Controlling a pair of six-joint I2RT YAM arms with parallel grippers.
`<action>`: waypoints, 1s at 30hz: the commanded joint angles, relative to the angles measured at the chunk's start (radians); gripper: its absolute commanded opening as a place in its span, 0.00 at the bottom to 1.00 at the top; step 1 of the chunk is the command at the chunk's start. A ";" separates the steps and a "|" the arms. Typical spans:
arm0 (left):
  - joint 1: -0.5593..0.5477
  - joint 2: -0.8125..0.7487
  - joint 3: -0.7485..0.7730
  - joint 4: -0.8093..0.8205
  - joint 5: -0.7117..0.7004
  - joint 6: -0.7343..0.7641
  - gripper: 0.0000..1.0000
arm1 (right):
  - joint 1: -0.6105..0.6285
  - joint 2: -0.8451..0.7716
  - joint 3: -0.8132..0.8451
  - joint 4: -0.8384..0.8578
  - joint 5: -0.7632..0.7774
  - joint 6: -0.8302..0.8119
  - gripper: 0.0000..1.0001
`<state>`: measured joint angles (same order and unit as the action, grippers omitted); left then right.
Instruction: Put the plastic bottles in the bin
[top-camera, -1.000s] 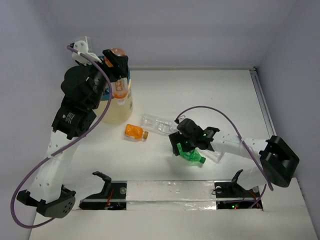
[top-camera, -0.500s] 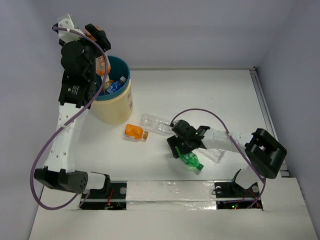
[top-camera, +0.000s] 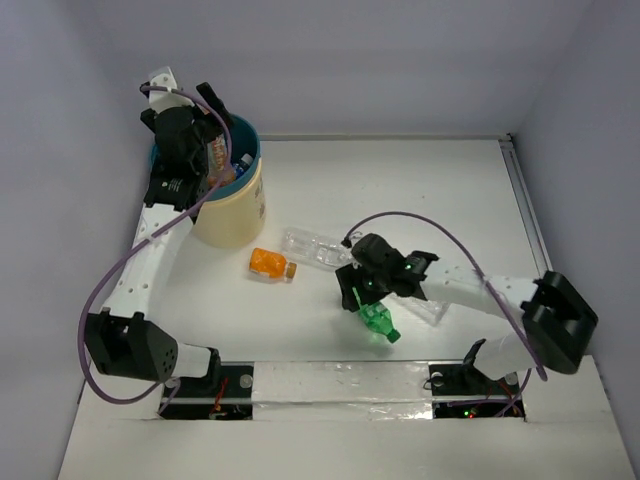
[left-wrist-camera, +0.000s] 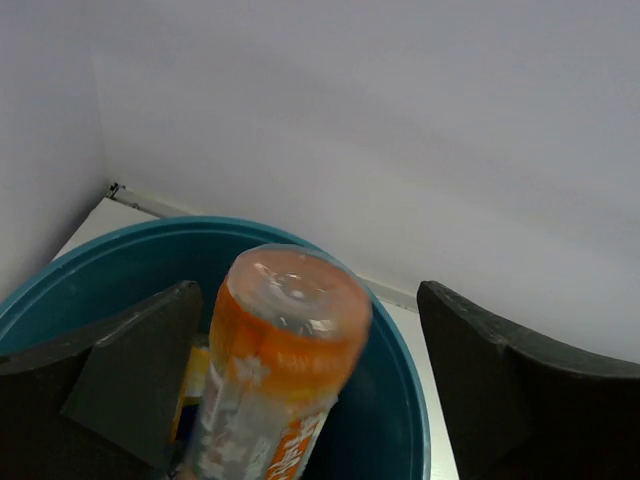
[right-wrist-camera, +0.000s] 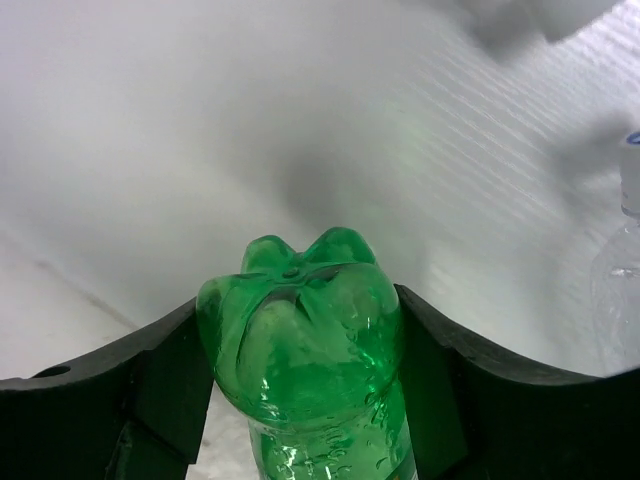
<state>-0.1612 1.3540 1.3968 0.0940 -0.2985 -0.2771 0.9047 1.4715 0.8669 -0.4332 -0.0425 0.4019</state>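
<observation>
**Mia:** Where is the left gripper (left-wrist-camera: 310, 300)?

**Ben:** Right over the bin (top-camera: 235, 215). Its fingers (left-wrist-camera: 130, 370) are spread wide apart.

**Mia:** Is anything in it?

**Ben:** An orange bottle (left-wrist-camera: 285, 350) stands between the fingers. Its flat end is up and the rest goes down inside the bin. It is close to one finger and well apart from the other. I cannot tell if it touches the close one.

**Mia:** And the right gripper (top-camera: 368, 290)?

**Ben:** It is well away from the bin, off to the bin's right. Its fingers (right-wrist-camera: 160, 380) press on a green bottle (right-wrist-camera: 300, 330) from both sides and pinch it tight.

**Mia:** Any more bottles?

**Ben:** A second orange bottle (top-camera: 270, 263) lies on the table (top-camera: 400, 190) just beside the bin. A clear bottle (top-camera: 315, 248) lies a bit farther out, between the bin and the green bottle.
</observation>
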 joint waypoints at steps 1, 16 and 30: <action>0.006 -0.079 -0.012 0.087 0.019 -0.042 0.90 | 0.020 -0.149 0.050 0.082 -0.089 0.015 0.61; 0.006 -0.495 -0.183 -0.079 0.248 -0.155 0.70 | 0.020 -0.050 0.605 0.526 -0.175 0.135 0.61; 0.006 -0.846 -0.334 -0.342 0.352 -0.131 0.35 | 0.020 0.662 1.511 0.725 -0.018 0.272 0.65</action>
<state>-0.1596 0.5190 1.0790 -0.1886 0.0021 -0.4213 0.9180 2.0449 2.1895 0.2153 -0.1501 0.6376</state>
